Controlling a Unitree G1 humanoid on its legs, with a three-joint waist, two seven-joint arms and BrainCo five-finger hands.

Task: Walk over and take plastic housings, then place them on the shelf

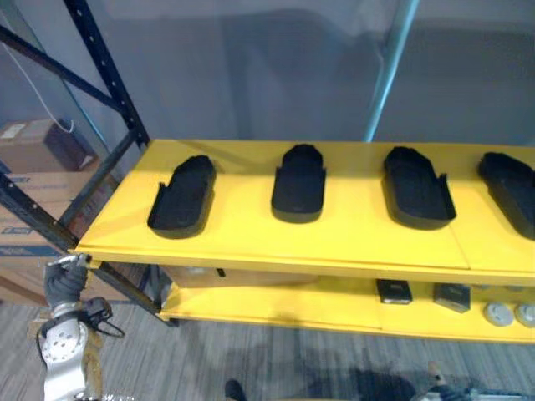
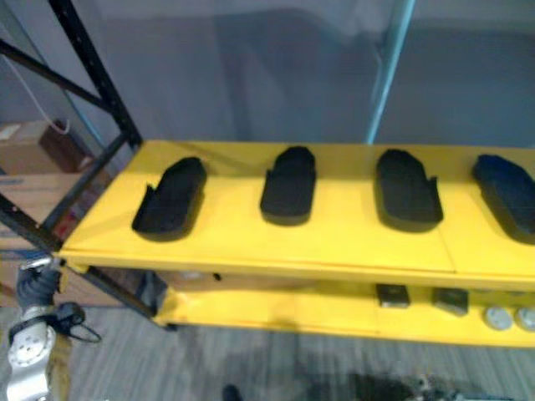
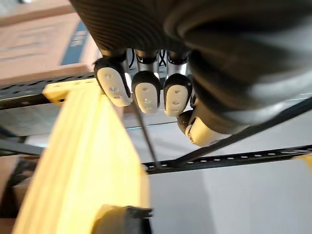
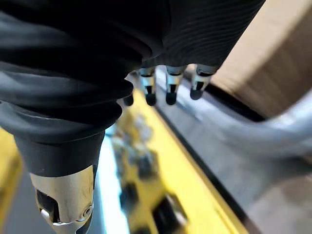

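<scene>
Several black plastic housings lie in a row on the yellow top shelf: one at the left, one in the middle, one to its right and one cut off by the right edge. My left hand hangs below the shelf's front left corner, apart from the housings. In the left wrist view its fingers are curled with nothing in them. My right hand's fingers hang relaxed and empty above a blurred yellow shelf.
A lower yellow shelf carries two small dark blocks and round pale parts. A black rack upright with diagonal braces stands at the left. Cardboard boxes are stacked behind it.
</scene>
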